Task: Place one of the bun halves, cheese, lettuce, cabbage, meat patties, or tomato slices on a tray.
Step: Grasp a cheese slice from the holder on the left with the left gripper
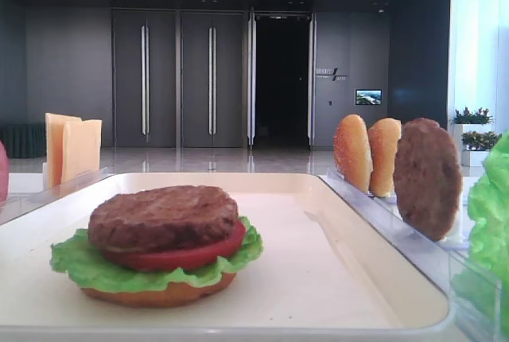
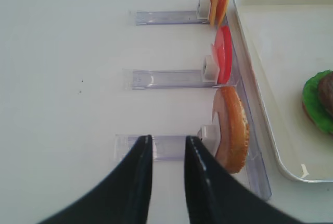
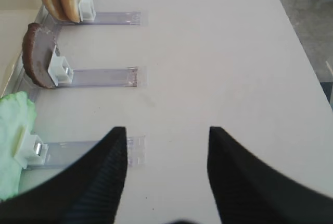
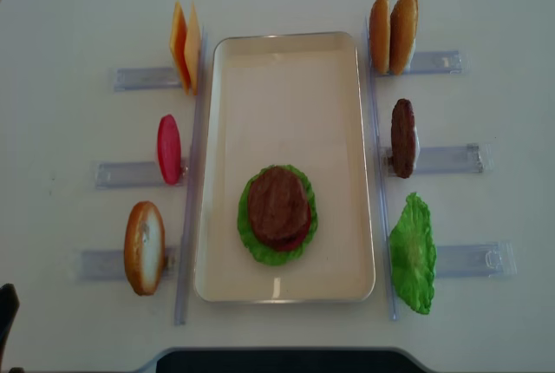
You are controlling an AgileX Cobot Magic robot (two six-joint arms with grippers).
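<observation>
On the cream tray point(image 4: 217, 130) sits a stack with a meat patty point(image 4: 277, 206) on top, then a tomato slice point(image 1: 191, 256), lettuce point(image 1: 79, 266) and a bun at the bottom. My left gripper point(image 2: 168, 139) hovers over the table beside the rack holding an upright bun half point(image 2: 234, 130). Its fingers are a narrow gap apart with nothing between them. My right gripper point(image 3: 166, 130) is wide open and empty over bare table, to the right of the rack with a lettuce leaf point(image 3: 13, 140).
Clear racks flank the tray. The left ones hold two cheese slices point(image 4: 184, 46), a tomato slice point(image 4: 168, 148) and the bun half point(image 4: 144, 247). The right ones hold two bun halves point(image 4: 392, 33), a patty point(image 4: 402, 137) and lettuce point(image 4: 413, 253).
</observation>
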